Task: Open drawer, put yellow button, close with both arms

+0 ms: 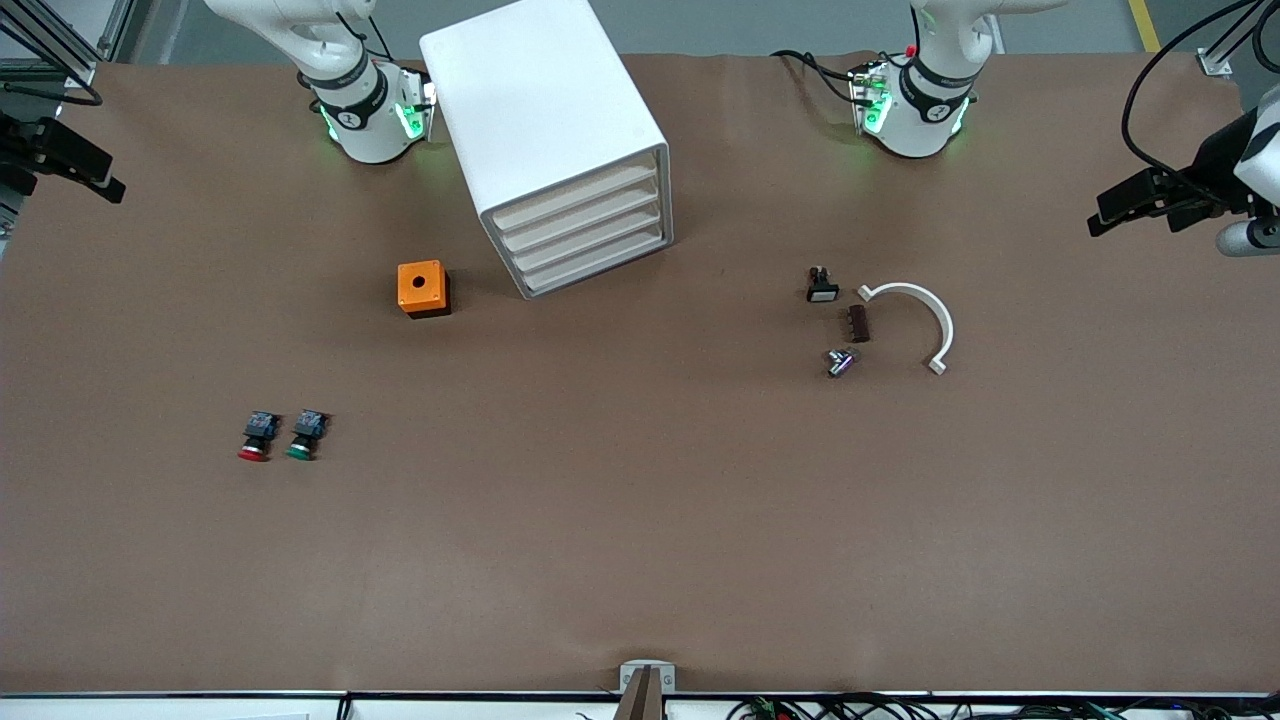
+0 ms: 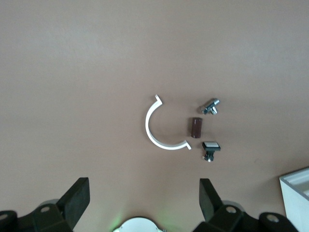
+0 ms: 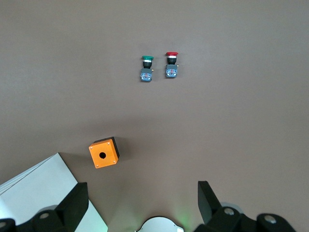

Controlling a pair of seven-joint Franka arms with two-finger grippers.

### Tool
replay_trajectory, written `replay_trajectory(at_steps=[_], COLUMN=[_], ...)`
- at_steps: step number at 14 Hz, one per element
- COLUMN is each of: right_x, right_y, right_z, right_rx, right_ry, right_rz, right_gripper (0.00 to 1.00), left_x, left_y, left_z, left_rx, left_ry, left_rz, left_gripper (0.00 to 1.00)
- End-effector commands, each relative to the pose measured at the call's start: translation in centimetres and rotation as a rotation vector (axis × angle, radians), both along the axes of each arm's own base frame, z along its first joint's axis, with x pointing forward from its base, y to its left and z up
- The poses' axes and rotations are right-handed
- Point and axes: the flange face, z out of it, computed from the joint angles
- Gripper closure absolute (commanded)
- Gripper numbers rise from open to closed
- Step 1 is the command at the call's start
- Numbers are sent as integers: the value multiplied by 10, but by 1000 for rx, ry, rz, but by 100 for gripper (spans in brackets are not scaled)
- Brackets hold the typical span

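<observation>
The white cabinet [image 1: 540, 100] stands near the robots' bases, and all four of its drawers [image 1: 585, 230] are pushed in. Its corner shows in the left wrist view [image 2: 297, 191] and in the right wrist view [image 3: 38, 188]. The yellow button is in view. My left gripper [image 1: 1135, 205] hangs open and empty high at the left arm's end of the table, over bare table [image 2: 145, 198]. My right gripper [image 1: 60, 160] hangs open and empty high at the right arm's end [image 3: 143, 200].
The yellow button, an orange box with a hole [image 1: 421, 287], sits beside the cabinet. A red-capped button [image 1: 257, 436] and a green-capped button [image 1: 305, 435] lie side by side nearer the front camera. A white curved clip [image 1: 925, 320], brown block [image 1: 859, 323], small switch [image 1: 822, 287] and metal part [image 1: 839, 362] lie toward the left arm's end.
</observation>
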Motion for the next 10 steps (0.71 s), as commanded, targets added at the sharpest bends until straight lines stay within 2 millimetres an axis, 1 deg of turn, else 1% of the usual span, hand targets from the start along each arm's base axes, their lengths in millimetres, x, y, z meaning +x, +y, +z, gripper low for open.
replay_trajectory(at_steps=[1, 3, 4, 5, 6, 8, 10], right_x=[9, 10, 10, 8, 7, 7, 8], right_y=[-3, -4, -4, -4, -5, -6, -13], right_z=[4, 2, 1, 1, 0, 1, 1], right_rx=[13, 14, 14, 15, 16, 14, 16], right_ry=[13, 34, 37, 48, 57, 53, 46], right_rz=[-32, -33, -32, -32, -30, -29, -44], right_gripper=[0, 0, 0, 0, 0, 0, 0], left_x=[17, 30, 33, 33, 34, 35, 35], left_y=[-5, -9, -12, -22, -27, -30, -26], left_z=[18, 29, 34, 34, 34, 35, 34], left_rx=[27, 24, 21, 31, 49, 42, 40], left_ry=[-42, -71, -79, -79, -77, -81, -79], left_rz=[-19, -21, -24, -44, -59, -60, -57], left_gripper=[0, 0, 0, 0, 0, 0, 0])
